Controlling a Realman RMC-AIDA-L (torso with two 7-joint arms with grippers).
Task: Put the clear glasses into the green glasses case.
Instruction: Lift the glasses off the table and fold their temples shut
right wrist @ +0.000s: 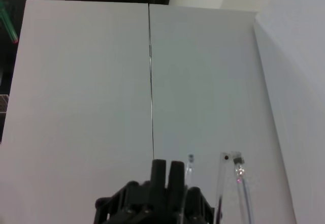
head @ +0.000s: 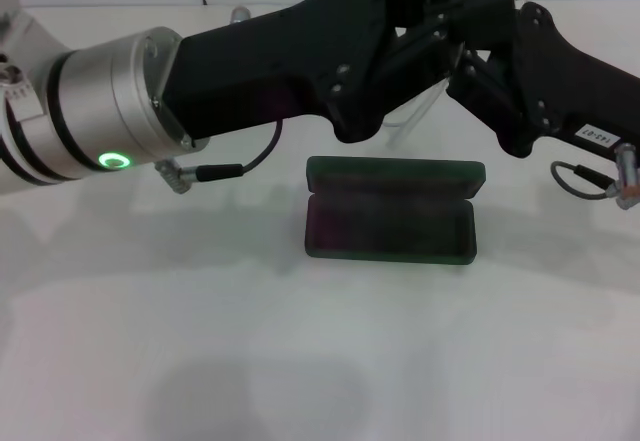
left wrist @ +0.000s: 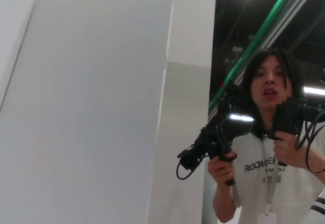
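The green glasses case (head: 390, 223) lies open on the white table, lid tipped back and dark inside bare. Above and behind it both arms meet. My left gripper (head: 438, 16) reaches in from the left, and my right gripper (head: 478, 23) comes in from the right, almost touching it. The clear glasses (head: 412, 116) show as thin transparent pieces hanging under and rising above that junction. In the right wrist view the right gripper (right wrist: 167, 172) is shut, and the thin arms of the clear glasses (right wrist: 238, 176) stick out beside it. The left wrist view shows neither the glasses nor the case.
White table (head: 200, 341) spreads bare in front of the case. White wall panels (right wrist: 152, 82) stand behind the table. In the left wrist view a person (left wrist: 269, 148) holding black handles stands beyond a white panel. A cable (head: 240, 166) hangs under the left arm.
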